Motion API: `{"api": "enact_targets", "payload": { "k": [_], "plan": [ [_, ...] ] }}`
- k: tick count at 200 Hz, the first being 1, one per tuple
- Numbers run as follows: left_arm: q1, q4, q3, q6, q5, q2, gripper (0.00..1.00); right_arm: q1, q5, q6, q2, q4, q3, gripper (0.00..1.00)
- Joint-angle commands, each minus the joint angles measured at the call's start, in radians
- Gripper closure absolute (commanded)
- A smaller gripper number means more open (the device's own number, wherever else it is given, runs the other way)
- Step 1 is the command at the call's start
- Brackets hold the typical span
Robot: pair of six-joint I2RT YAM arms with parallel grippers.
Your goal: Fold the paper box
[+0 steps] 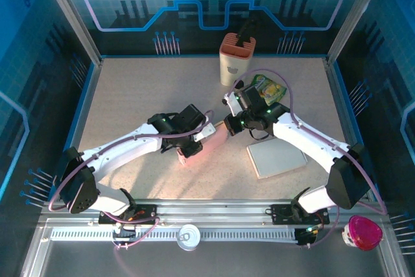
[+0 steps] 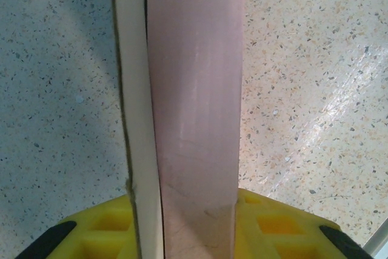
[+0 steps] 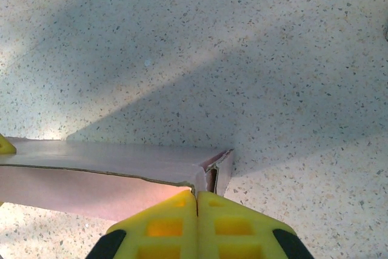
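Note:
The pink paper box [image 1: 214, 137] hangs between both arms just above the middle of the speckled table. My left gripper [image 1: 192, 148] is open around its left part. In the left wrist view a long pink panel [image 2: 195, 89] with a cream edge runs straight up from between the yellow fingers [image 2: 276, 219]. My right gripper [image 1: 229, 127] is at the box's right end. There the yellow fingers [image 3: 236, 222] are pressed together, with the thin edge of the box's top wall [image 3: 109, 162] running into their seam beside a folded corner.
A peach holder [image 1: 237, 58] with a dark tool in it stands at the back. A green packet [image 1: 270, 89] lies next to it. A flat grey sheet [image 1: 276, 156] lies under the right arm. On the front rail sit a can [image 1: 189, 236] and a pink lidded cup [image 1: 363, 232].

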Motion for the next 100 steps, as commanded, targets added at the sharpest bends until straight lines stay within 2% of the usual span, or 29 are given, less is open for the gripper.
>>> {"api": "enact_targets", "payload": {
  "k": [1, 100],
  "plan": [
    [0.028, -0.038, 0.010, -0.020, -0.062, -0.014, 0.69, 0.013, 0.029, 0.039, 0.005, 0.003, -0.035, 1.00],
    [0.042, -0.027, 0.006, -0.034, -0.082, -0.026, 0.59, 0.053, 0.119, 0.099, -0.005, 0.095, -0.109, 1.00]
  ]
}}
